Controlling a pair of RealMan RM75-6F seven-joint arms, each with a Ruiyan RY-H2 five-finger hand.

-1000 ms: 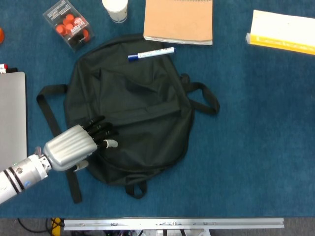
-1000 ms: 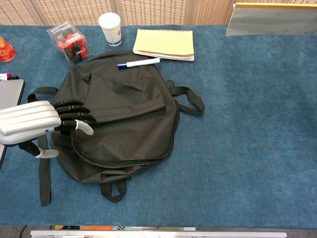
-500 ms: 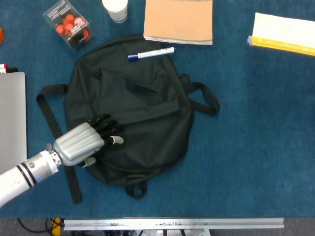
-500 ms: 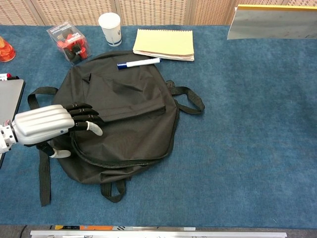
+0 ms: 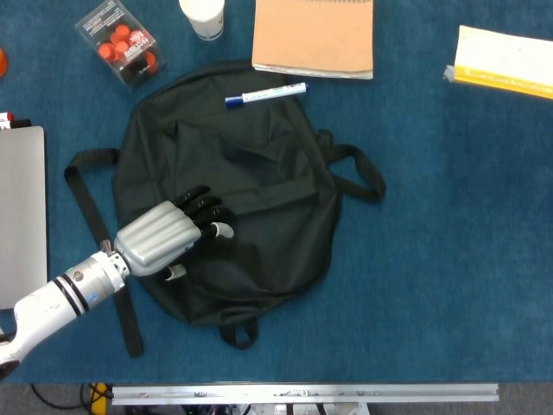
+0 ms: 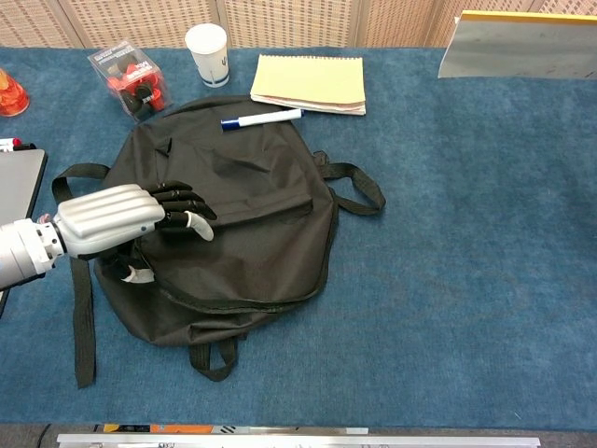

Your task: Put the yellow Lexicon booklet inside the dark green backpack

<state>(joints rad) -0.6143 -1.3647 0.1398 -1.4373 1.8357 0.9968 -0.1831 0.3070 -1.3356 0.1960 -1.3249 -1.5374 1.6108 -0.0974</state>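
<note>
The dark green backpack [image 5: 259, 164] lies flat on the blue table, also in the chest view [image 6: 252, 187]. My left hand [image 5: 168, 235] rests on its lower left part, fingers stretched over the fabric and thumb by the zip edge, holding nothing; the chest view shows this hand [image 6: 121, 219] too. The yellow Lexicon booklet [image 5: 505, 62] is at the far right top corner. In the chest view the booklet [image 6: 518, 42] looks raised and tilted, its grey underside facing me. What holds it is hidden. My right hand is outside both views.
A blue-capped marker [image 5: 265, 93] lies on the backpack's top edge. Behind it are a tan notepad [image 5: 314, 35], a white cup [image 5: 202, 15] and a clear box of red pieces [image 5: 121, 43]. A grey laptop [image 5: 19, 207] sits at the left. Backpack straps [image 5: 359, 173] stick out right.
My left hand has slid up and to the right, further onto the backpack. The yellow booklet has drifted to the right, toward the frame's edge.
</note>
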